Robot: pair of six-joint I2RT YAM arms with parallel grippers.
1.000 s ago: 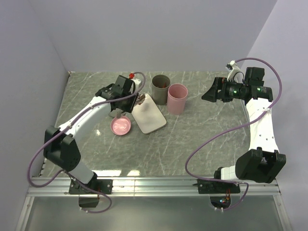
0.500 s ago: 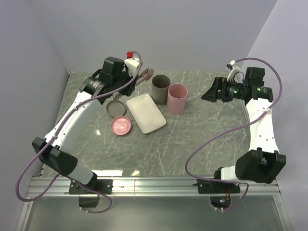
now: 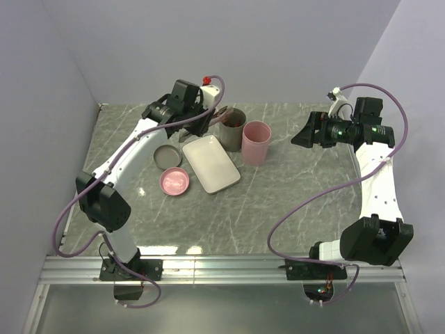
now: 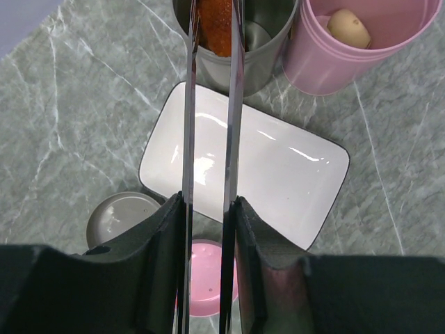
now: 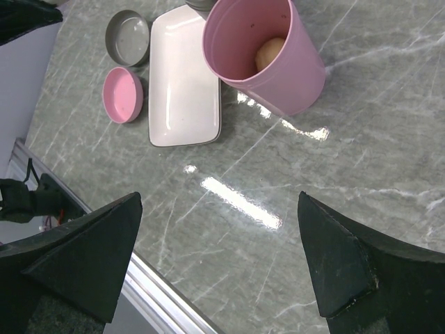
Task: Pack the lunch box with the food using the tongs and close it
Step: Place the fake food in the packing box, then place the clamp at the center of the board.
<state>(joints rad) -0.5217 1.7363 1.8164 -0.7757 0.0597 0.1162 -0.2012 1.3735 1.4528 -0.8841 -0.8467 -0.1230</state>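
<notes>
My left gripper (image 4: 207, 205) (image 3: 201, 118) is shut on the tongs (image 4: 233, 104), squeezing their two thin silver arms close together. The tongs reach forward, and their tips pinch an orange-brown piece of food (image 4: 214, 24) inside the mouth of the lunch box (image 4: 268, 62) (image 3: 233, 129), a dark grey canister. Its round grey lid (image 4: 122, 216) (image 3: 168, 156) lies on the table left of the white tray. My right gripper (image 5: 219, 202) (image 3: 302, 136) hovers open at the far right, holding nothing.
A white rectangular tray (image 4: 278, 174) (image 3: 212, 163) lies just in front of the canister. A pink cup (image 4: 361, 56) (image 3: 256, 142) with a beige lump (image 5: 268, 52) inside stands against the canister's right side. A pink lid (image 3: 174, 182) sits near the tray's left corner.
My left arm lifted from the tray's far end, then swung right, carrying the tongs until their tips reached the grey canister. The right arm has not moved.
</notes>
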